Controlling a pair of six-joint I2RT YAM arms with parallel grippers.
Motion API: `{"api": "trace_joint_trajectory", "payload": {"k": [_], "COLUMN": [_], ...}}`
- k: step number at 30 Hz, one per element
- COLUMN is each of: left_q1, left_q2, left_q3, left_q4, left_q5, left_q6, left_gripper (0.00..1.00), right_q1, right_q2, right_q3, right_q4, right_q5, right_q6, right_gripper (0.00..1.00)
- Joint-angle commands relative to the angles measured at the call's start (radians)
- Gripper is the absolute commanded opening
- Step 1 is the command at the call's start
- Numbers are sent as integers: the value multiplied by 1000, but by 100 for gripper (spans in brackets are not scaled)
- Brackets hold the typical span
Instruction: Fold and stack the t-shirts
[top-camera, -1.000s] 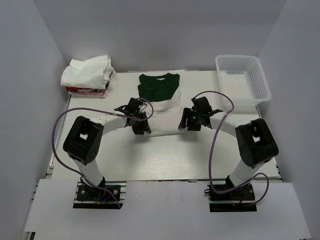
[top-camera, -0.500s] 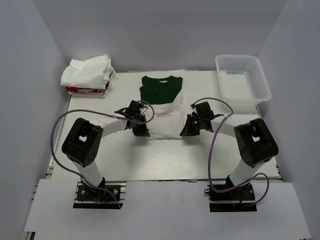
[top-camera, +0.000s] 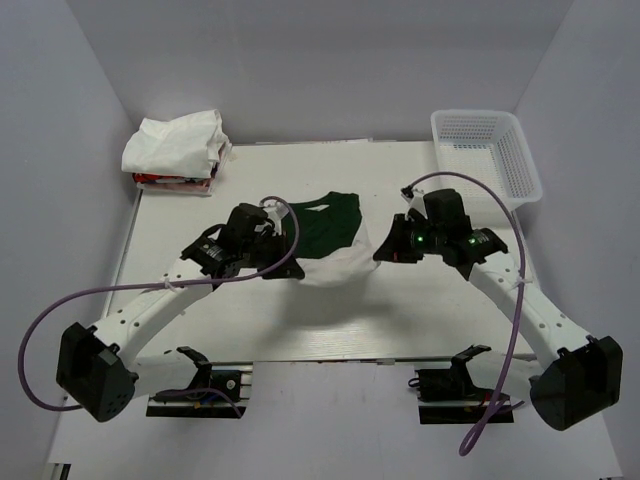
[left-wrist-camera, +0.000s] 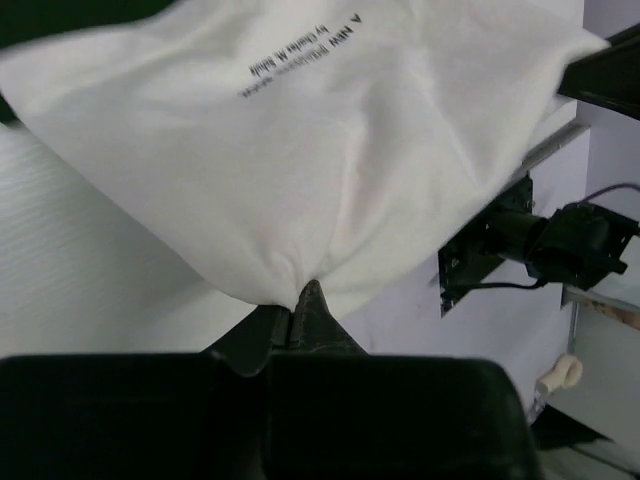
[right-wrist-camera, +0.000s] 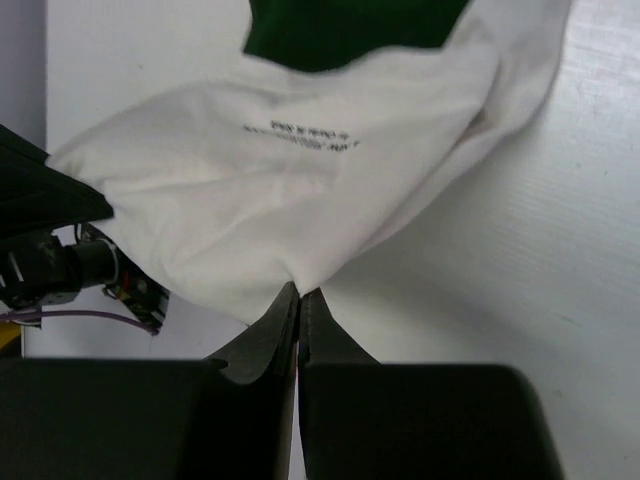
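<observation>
White table (top-camera: 400, 320) under two outstretched arms, left fingers (left-wrist-camera: 325, 330) and right fingers (right-wrist-camera: 265, 345) tight on t-shirt (top-camera: 325, 264)

Dark lettering (left-wrist-camera: 300, 48) stands on the off-white cloth of the t-shirt (left-wrist-camera: 330, 170). In the left wrist view it sits toward 12 o'clock: two short lines of small characters, one under the other, slanting up toward 2 o'clock. The lower line ends in a lone, slightly larger mark that looks like an "A". The rest is too small and blurred to spell out. In the right wrist view the same lettering (right-wrist-camera: 313, 135) lies just under the shirt's dark green part (right-wrist-camera: 350, 30), a little toward 12 o'clock from the centre. It is upside down, again in two lines, and unreadable. In the top view the print cannot be made out.
</observation>
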Motion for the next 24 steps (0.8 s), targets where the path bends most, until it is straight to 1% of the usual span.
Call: {"api": "trace_joint_trajectory", "payload": {"k": [1, 3, 4, 6, 7, 9, 10, 11, 13, 14, 15, 16, 18, 19, 20, 22, 23, 24], "left_q1": [-4, -4, 5, 14, 14, 14, 14, 14, 23, 23, 23, 34, 46, 56, 69, 89, 111, 122], "left_q2": [-49, -58, -58, -58, -58, -23, -3, 18, 92, 116, 141, 190, 238, 282, 300, 334, 350, 374], "left_q3": [65, 89, 89, 101, 101, 157, 185, 238, 292, 341, 363, 385, 437, 452, 480, 506, 527, 527], "left_q4": [-47, -56, -39, 11, 22, 11, -4, -21, -68, -78, -87, -96, -123, -133, -142, -142, -142, -124], "left_q5": [-107, -153, -181, -190, -234, -289, -358, -395, -478, -501, -546, -572, -635, -646, -662, -687, -699, -699], "left_q6": [-9, -22, -38, -47, -56, -67, -67, -78, -87, -87, -87, -87, -104, -104, -104, -104, -104, -92], "left_gripper": [0, 0, 0, 0, 0, 0, 0, 0, 0, 0, 0, 0, 0, 0, 0, 0, 0, 0], "right_q1": [-5, -6, -6, -8, -12, -12, -14, -17, -22, -23, -31, -29, -38, -42, -46, -55, -63, -68], "right_q2": [0, 31, 48, 92, 100, 126, 135, 149, 207, 224, 275, 290, 347, 362, 406, 445, 501, 519], "right_q3": [131, 159, 198, 250, 257, 272, 280, 289, 340, 357, 393, 406, 450, 462, 487, 530, 560, 587], "right_q4": [-55, -32, -17, 0, 27, 63, 84, 95, 90, 87, 86, 90, 93, 100, 104, 93, 89, 84], "right_q5": [2, 19, 37, 54, 83, 93, 105, 122, 125, 131, 137, 137, 148, 155, 160, 154, 145, 133], "right_q6": [-47, -43, -34, -15, -9, -6, -3, -1, -4, -7, -7, -7, -6, -7, -6, -13, -12, -14], "right_gripper": [0, 0, 0, 0, 0, 0, 0, 0, 0, 0, 0, 0, 0, 0, 0, 0, 0, 0]}}
